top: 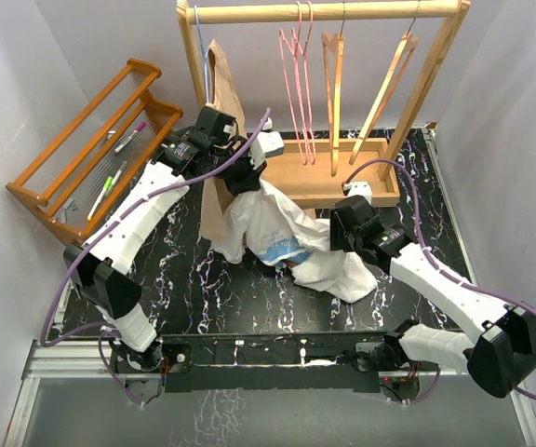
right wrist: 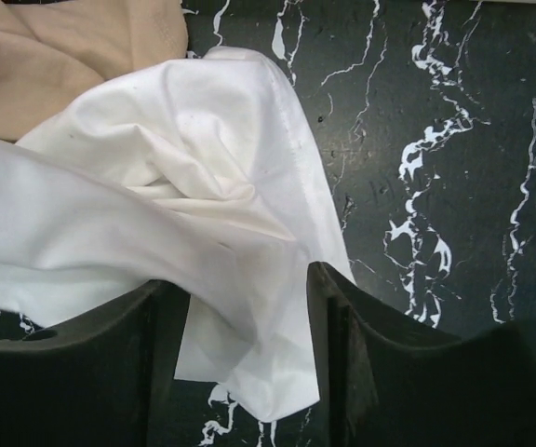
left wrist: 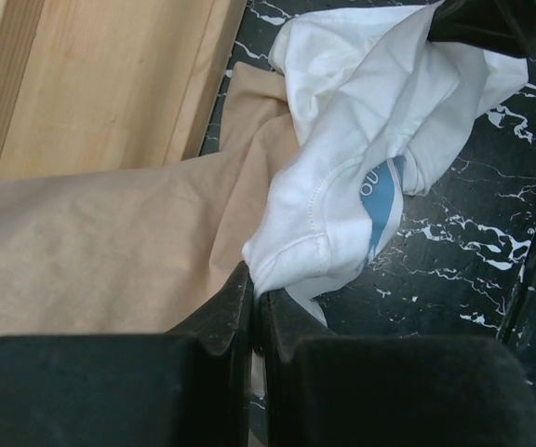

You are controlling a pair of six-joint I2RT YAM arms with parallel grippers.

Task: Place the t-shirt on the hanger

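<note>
On the counter (top: 203, 279), the right end effector (right wrist: 245, 279) stands with its fingers apart over a loose fold of the crumpled t-shirt (top: 273, 228). Beyond it, the left end effector (left wrist: 252, 289) is clamped on the shirt's hem, beside a beige garment (left wrist: 91, 242). The pink hanger (top: 298, 88) hangs on the far rack (top: 324, 11). The step in hand looks like gathering the shirt; the next move calls for a second firm hold.

Soft, even light is falling from above, leaving only faint shadows on the black table (top: 203, 289). The t-shirt (top: 268, 223) is glowing close to overexposed in both wrist views, its folds partly washing out. The left gripper (left wrist: 252, 312) and right gripper (right wrist: 245, 279) are showing up close as blurred, nearly black masses. The pale walls (top: 7, 93) are leaning outward at the edges of the overhead view.
</note>
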